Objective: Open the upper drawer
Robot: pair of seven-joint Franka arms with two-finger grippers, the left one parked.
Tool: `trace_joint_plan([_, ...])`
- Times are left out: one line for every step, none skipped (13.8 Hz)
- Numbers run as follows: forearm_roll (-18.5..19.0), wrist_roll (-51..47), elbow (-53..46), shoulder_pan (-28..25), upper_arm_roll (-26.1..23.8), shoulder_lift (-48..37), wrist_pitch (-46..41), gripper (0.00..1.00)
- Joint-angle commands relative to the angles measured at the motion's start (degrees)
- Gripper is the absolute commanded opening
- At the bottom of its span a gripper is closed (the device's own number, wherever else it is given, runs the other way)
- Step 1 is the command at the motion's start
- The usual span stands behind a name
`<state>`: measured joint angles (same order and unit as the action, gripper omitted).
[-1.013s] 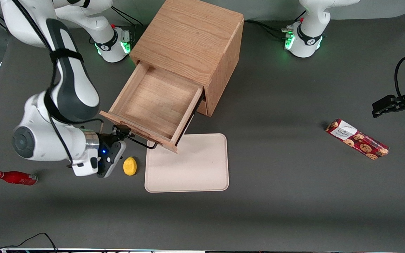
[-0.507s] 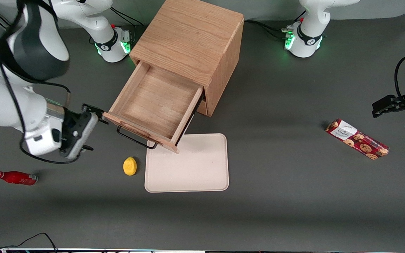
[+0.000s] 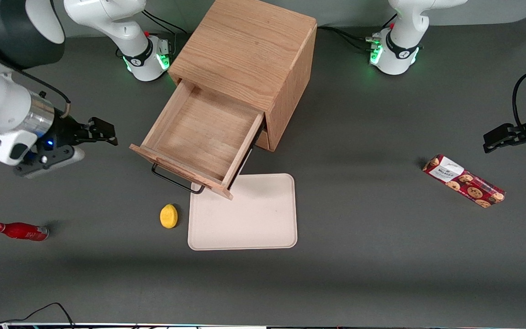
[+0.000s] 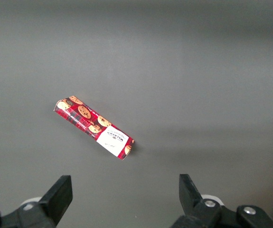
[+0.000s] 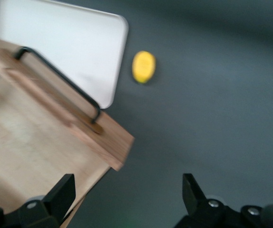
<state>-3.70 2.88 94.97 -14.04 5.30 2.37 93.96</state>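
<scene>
The upper drawer (image 3: 199, 135) of the light-oak cabinet (image 3: 244, 45) stands pulled far out, its wooden tray bare inside. Its thin black bar handle (image 3: 176, 181) runs along the flat front, nearer the front camera. My gripper (image 3: 103, 131) hovers beside the drawer's front corner, toward the working arm's end of the table and apart from the wood. It is open and holds nothing. The right wrist view shows the drawer (image 5: 36, 137), the handle (image 5: 60, 78) and my gripper (image 5: 127, 194) over bare tabletop by the drawer's corner.
A pale tray (image 3: 244, 212) (image 5: 70, 47) lies in front of the drawer, partly under its front. A yellow lemon (image 3: 168, 215) (image 5: 144, 66) sits beside the tray. A red bottle (image 3: 18, 230) lies toward the working arm's end. A cookie box (image 3: 463, 180) (image 4: 93, 127) lies toward the parked arm's end.
My gripper has left the handle and drawn away toward the working arm's end, ending farther from the front camera. The drawer stays pulled out.
</scene>
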Motion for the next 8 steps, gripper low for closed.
trace_joint_plan([3.08, -4.90, 12.85, 0.24, 3.55, -9.39, 4.91, 1.00])
trace_joint_plan([3.17, -4.03, 12.95, 0.50, 5.83, -9.49, 4.92, 1.00])
trace_joint_plan([3.26, -3.94, 12.87, 1.03, 7.42, -9.58, 4.66, 1.00])
trace_joint_plan([3.35, -4.11, 12.61, 1.12, 7.79, -9.75, 4.39, 1.00])
trace_joint_plan([3.96, -4.28, 12.08, 1.21, 7.88, -9.58, 4.30, 1.00])
trace_joint_plan([4.23, -4.37, 10.86, 1.29, 7.88, -9.23, 4.04, 1.00])
trace_joint_plan([4.14, -4.81, 10.15, 1.38, 7.97, -8.79, 3.78, 1.00])
trace_joint_plan([4.14, -4.81, 9.97, 1.56, 8.40, -8.79, 3.78, 1.00])
